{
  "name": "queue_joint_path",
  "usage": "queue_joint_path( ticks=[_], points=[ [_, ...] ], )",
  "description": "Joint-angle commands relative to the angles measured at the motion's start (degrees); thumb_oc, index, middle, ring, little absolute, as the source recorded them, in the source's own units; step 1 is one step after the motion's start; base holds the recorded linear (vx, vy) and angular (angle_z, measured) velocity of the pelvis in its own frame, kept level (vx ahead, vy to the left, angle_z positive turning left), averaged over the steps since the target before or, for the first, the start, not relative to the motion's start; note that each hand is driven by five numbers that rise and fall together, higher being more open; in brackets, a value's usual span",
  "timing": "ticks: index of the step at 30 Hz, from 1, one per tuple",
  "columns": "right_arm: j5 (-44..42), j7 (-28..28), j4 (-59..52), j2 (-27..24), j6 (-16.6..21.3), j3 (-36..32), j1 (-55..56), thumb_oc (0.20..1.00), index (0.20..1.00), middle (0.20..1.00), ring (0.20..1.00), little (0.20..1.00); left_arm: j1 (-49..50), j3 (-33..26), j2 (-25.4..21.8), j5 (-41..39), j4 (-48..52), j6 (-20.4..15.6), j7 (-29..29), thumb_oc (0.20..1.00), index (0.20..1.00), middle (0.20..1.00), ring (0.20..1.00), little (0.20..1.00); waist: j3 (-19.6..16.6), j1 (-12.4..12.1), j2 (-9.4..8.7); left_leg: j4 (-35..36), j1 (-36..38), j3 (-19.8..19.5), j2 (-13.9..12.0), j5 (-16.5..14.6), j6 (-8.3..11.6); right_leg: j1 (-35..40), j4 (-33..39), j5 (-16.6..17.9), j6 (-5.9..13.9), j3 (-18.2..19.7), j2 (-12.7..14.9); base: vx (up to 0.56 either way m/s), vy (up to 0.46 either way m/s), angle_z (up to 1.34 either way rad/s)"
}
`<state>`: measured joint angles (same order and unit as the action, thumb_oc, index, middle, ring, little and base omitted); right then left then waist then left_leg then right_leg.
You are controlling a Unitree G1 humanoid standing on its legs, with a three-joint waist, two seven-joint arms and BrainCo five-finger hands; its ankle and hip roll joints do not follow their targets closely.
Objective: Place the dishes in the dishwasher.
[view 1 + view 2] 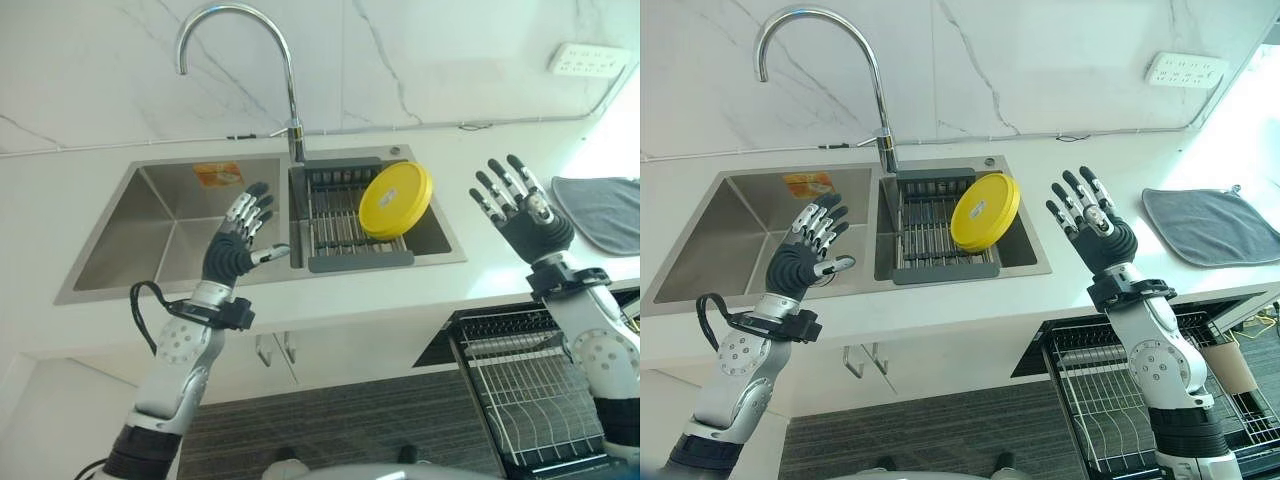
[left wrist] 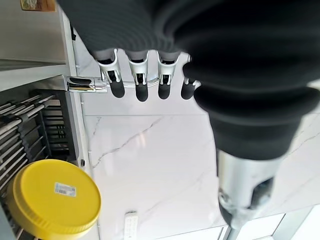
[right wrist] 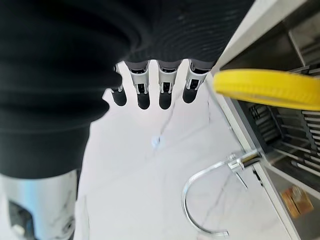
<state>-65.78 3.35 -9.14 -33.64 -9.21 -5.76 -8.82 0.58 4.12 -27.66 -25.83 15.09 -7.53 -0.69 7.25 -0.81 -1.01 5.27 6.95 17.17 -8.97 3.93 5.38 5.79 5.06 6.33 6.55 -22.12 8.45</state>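
Yellow plate (image 1: 396,199): propped on edge in the dish rack (image 1: 345,225) that sits in the right basin of the sink (image 1: 165,225), leaning tilted against the rack's far right side, flat face turned toward the camera. Probably plastic by the even matte colour and thick rolled rim, so likely light, stiff and not fragile (a judgement only, nothing confirms the material). Smooth surface, possibly slippery if wet; wetness cannot be told. Best taken by the raised upper rim, thumb on one face and fingers on the other, since the lower edge is wedged among the rack bars.

Dishwasher rack (image 1: 1120,400) pulled out below the surface (image 1: 1070,290) at lower right, wire tines bare. Grey cloth (image 1: 1215,225) lying flat on the surface to the far right. Faucet (image 1: 820,70) arching over the sink divider.

Left hand (image 1: 235,245) raised over the left basin, fingers spread and straight, holding nothing. Right hand (image 1: 1095,230) raised above the surface just right of the sink, fingers splayed wide, also empty, well apart from the plate.

Small white label (image 2: 65,189) stuck on the plate's face, print too small to read. Orange sticker (image 1: 217,174) on the left basin's back wall, likewise unreadable.
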Motion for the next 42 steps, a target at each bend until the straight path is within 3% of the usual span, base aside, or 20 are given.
queue_joint_path(
  ticks=[1,6,24,42],
  points=[
    [0.42,0.94,-0.55,0.21,4.80,-3.71,-4.98,1.000,1.000,1.000,1.000,1.000,-2.13,-0.36,-1.48,0.30,0.31,-2.95,-0.02,1.000,1.000,1.000,1.000,1.000,-1.88,-0.89,-0.67,-0.27,0.44,-1.27,-1.68,-4.63,1.00,2.69,-0.06,-6.26,1.84,-0.30,1.32,0.00,0.000,0.00],
    [2.27,-1.40,3.70,-0.18,4.93,-2.60,-7.92,1.000,1.000,1.000,1.000,1.000,-3.19,0.70,-1.76,0.25,-0.36,-2.71,0.06,1.000,1.000,1.000,1.000,1.000,-2.04,-1.19,-0.41,-0.27,0.59,-1.71,-1.74,-4.59,1.25,2.94,-0.06,-6.35,1.77,-0.48,1.27,-0.01,-0.004,0.04],
    [-4.06,-5.06,27.25,-5.15,-1.99,2.44,-22.20,1.000,1.000,1.000,1.000,1.000,-6.89,3.33,-4.10,-0.38,-2.08,-3.40,1.56,1.000,1.000,1.000,1.000,1.000,-2.39,-4.15,-0.21,-0.27,0.93,-3.32,-1.23,-4.58,1.72,4.18,-0.06,-6.31,1.67,-2.51,1.89,-0.01,0.008,0.05],
    [-2.75,-2.25,43.36,-8.31,-7.40,5.69,-28.83,1.000,1.000,1.000,1.000,1.000,-7.19,3.60,-6.05,-1.79,-2.65,-3.53,2.04,1.000,1.000,1.000,1.000,1.000,-2.33,-6.34,-0.20,-0.27,1.20,-4.40,-0.98,-4.35,1.99,5.41,-0.06,-6.89,1.14,-3.88,1.71,0.00,0.004,0.04]
  ],
)
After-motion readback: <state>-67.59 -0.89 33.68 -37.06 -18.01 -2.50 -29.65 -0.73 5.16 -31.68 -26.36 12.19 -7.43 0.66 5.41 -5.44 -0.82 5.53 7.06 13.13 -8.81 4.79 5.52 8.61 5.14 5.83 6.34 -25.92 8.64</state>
